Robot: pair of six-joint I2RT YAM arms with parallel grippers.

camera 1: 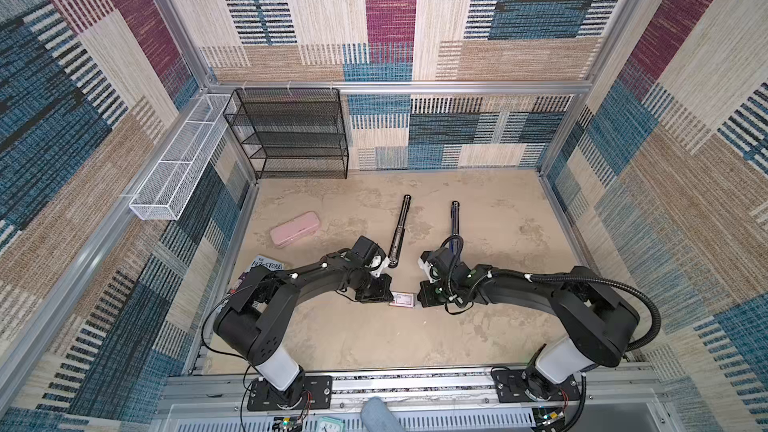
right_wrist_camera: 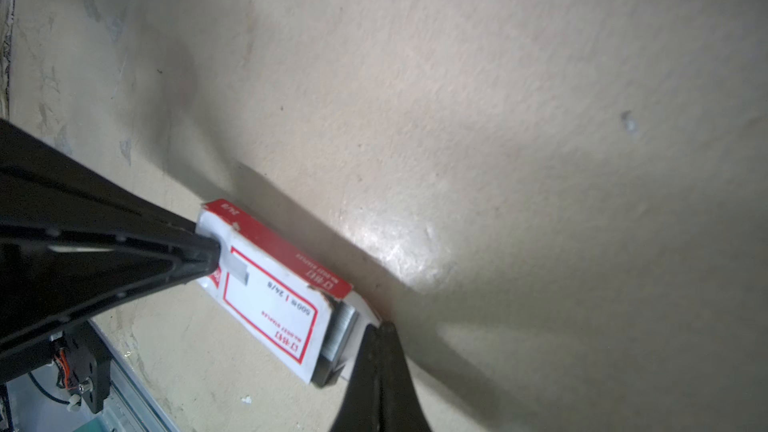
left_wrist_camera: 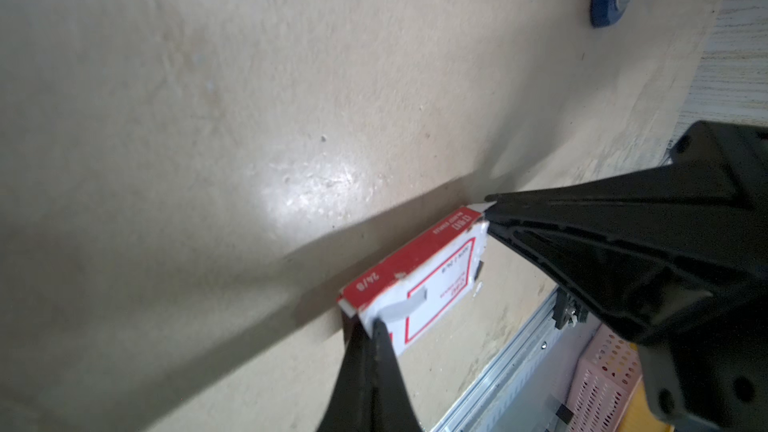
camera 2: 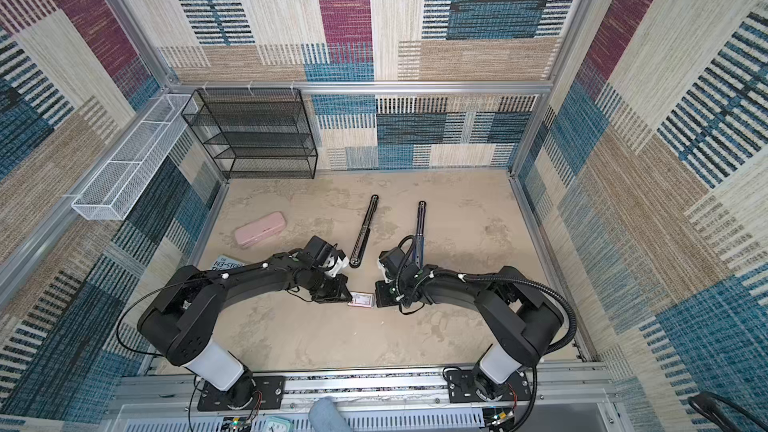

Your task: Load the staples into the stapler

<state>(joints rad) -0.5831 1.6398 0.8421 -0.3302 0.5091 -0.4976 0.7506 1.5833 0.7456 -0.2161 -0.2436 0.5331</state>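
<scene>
The staples' small white box with a red edge (camera 1: pixel 403 298) (camera 2: pixel 363 299) lies flat on the table between both grippers. My left gripper (camera 1: pixel 392 296) (left_wrist_camera: pixel 376 326) is shut on one end of the box (left_wrist_camera: pixel 432 284). My right gripper (camera 1: pixel 417 297) (right_wrist_camera: pixel 386 326) is shut on the white flap of the slide-out tray at the other end. There the grey staples (right_wrist_camera: pixel 340 326) stick a little way out of the box (right_wrist_camera: pixel 270 297). What look like two opened staplers, one black and one dark blue, lie behind the grippers, apart from the box. The right one's near end is hidden under my right arm.
A pink pencil case (camera 1: pixel 295 229) and a book (camera 1: pixel 268 265) lie to the left, near my left arm. A black mesh shelf (camera 1: pixel 291 135) stands at the back left and a white mesh basket (camera 1: pixel 183 160) hangs on the left wall. A metal rail (camera 1: pixel 415 384) runs along the table's front edge.
</scene>
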